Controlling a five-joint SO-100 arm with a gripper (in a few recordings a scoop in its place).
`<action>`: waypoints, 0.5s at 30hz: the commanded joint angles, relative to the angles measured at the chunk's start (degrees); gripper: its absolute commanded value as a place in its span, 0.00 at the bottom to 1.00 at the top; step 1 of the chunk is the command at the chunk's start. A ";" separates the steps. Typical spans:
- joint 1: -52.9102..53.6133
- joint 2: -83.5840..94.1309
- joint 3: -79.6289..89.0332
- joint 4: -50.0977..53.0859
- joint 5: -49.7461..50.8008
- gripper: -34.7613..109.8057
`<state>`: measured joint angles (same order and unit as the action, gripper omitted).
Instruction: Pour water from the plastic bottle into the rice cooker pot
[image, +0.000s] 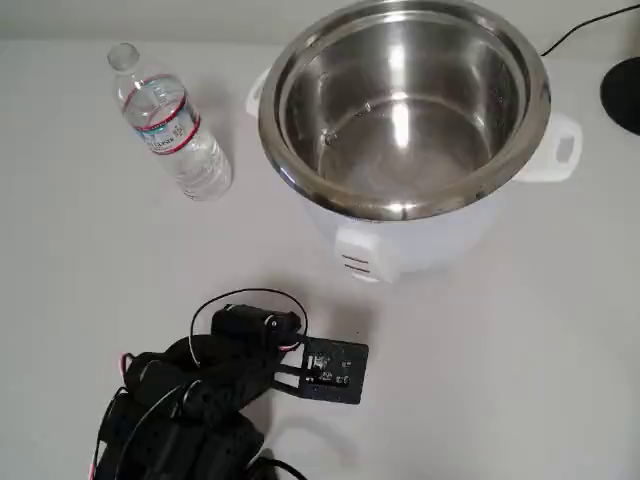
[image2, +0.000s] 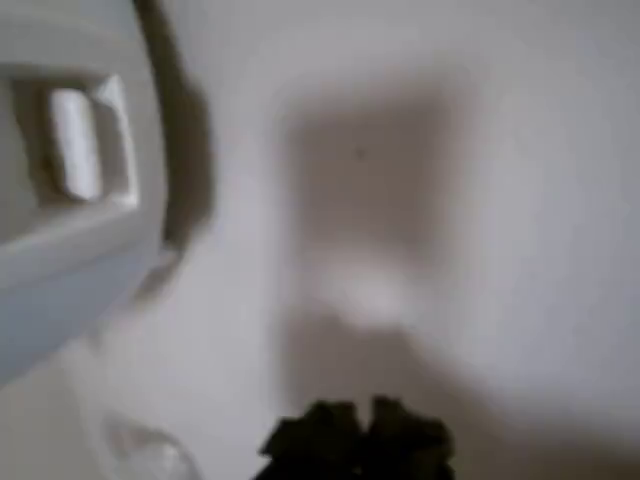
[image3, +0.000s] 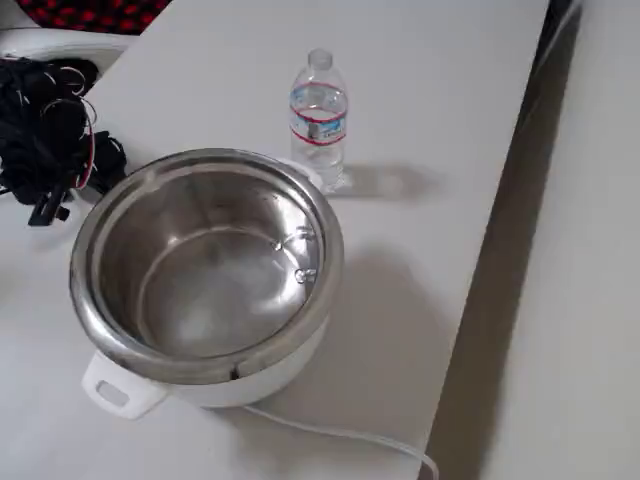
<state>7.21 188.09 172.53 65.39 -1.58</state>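
Upright on the white table (image: 500, 380): small clear ribbed plastic bottle (image: 170, 125) with red, white and blue label, water (image: 200, 165) inside (cap off). Near it, well apart from black gripper (image2: 360, 435): large shiny steel rice cooker pot (image: 400, 100). Jaw state unreadable, too blurred.

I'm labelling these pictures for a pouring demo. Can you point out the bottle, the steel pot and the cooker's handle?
bottle (image: 165, 120), overhead view, on its label band.
steel pot (image3: 205, 285), fixed view, on its bare inner floor.
handle (image: 563, 147), overhead view, on the white side handle at the picture's right.
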 joint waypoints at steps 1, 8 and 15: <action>0.26 0.26 -0.26 0.09 -0.09 0.24; -0.18 0.26 -0.26 0.09 -0.70 0.24; -8.44 0.35 0.70 0.18 -27.86 0.24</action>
<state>3.78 188.00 173.14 65.30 -11.95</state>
